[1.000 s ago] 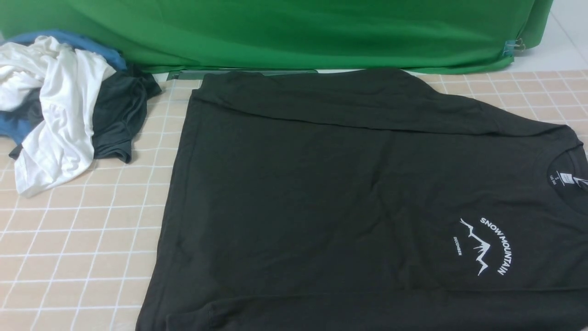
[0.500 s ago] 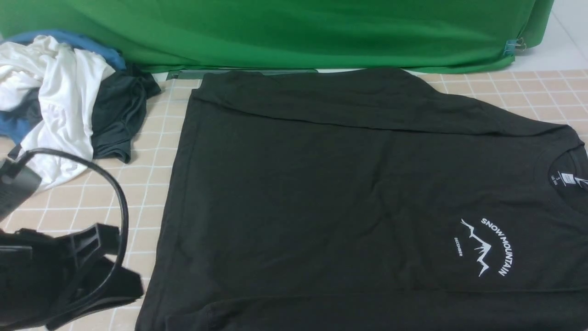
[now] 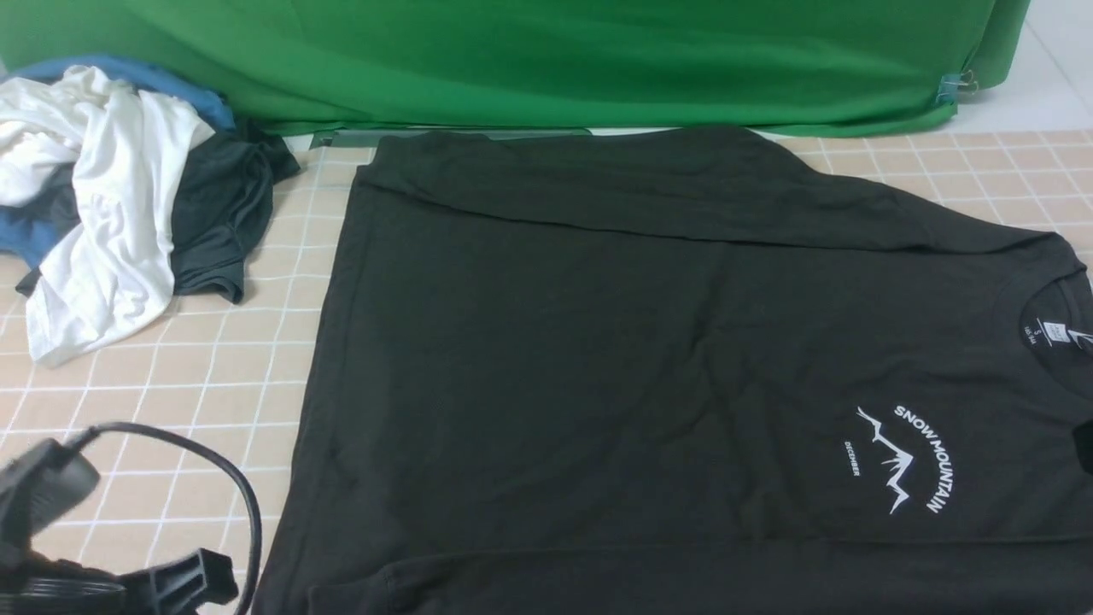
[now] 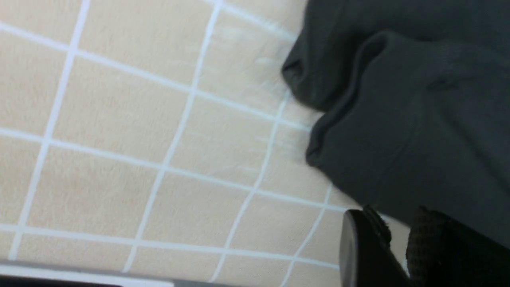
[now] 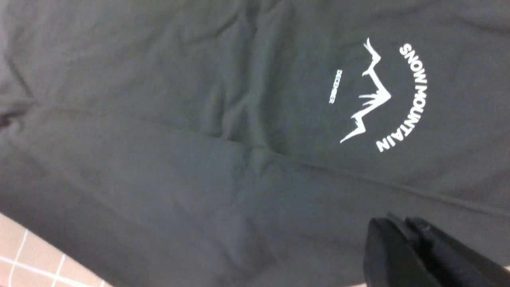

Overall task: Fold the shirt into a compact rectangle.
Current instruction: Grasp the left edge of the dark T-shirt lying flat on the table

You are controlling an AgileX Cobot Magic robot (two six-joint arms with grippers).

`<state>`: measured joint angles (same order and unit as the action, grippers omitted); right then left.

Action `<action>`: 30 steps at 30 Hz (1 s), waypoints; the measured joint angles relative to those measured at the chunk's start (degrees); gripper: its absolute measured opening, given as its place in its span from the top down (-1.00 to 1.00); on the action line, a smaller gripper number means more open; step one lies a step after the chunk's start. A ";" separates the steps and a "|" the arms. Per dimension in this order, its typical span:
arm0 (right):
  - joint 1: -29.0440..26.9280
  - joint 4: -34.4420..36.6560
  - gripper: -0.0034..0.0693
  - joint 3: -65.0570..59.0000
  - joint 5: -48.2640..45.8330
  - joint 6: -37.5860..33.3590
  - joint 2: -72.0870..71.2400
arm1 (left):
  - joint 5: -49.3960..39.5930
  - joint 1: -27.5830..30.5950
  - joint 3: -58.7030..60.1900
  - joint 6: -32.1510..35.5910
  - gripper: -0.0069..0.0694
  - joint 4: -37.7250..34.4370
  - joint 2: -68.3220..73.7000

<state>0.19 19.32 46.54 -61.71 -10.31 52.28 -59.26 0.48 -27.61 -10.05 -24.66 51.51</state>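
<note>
The black shirt (image 3: 598,359) lies spread flat across the table, collar to the right. Its far long edge and its near long edge are folded inward. The white "SNOW MOUNTAIN" print (image 3: 905,457) faces up, and the size label (image 3: 1043,333) shows inside the collar. My left gripper (image 4: 392,217) hovers low beside the shirt's hem corner (image 4: 318,151), fingers slightly apart with only table between them. In the front view it sits at the bottom left (image 3: 179,581). My right gripper (image 5: 402,223) is shut and empty above the shirt (image 5: 199,139), near the print (image 5: 378,95).
A heap of other clothes sits at the far left: a white garment (image 3: 111,213), a dark grey-green one (image 3: 218,213) and a blue one (image 3: 26,235). A green cloth (image 3: 555,60) hangs behind the table. Beige gridded table covering (image 3: 171,384) shows left of the shirt.
My left arm came into view at the left and has since dropped lower toward the table's near edge. A dark tip has appeared at the right edge. The shirt has not moved.
</note>
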 joint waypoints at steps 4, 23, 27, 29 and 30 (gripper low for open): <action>0.00 0.14 0.70 0.00 0.79 0.00 0.05 | 0.64 0.00 0.20 0.77 0.21 -1.43 4.66; 0.00 0.23 0.62 0.00 4.55 -1.38 0.11 | 13.38 -17.35 -11.20 2.17 0.01 4.05 24.38; 0.00 0.23 0.60 0.00 4.93 -1.50 0.11 | 12.50 -20.33 -13.38 1.38 -0.05 6.59 29.32; 0.00 0.28 0.58 0.00 4.97 -1.50 0.11 | 12.30 -21.68 -13.62 0.17 -0.11 9.18 31.34; 0.00 0.28 0.57 0.00 4.97 -1.50 0.11 | 12.13 -22.50 -13.70 -0.75 -0.15 10.82 32.30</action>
<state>0.19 19.60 46.54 -56.74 -11.82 52.39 -47.13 -22.02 -41.31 -10.81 -13.83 83.81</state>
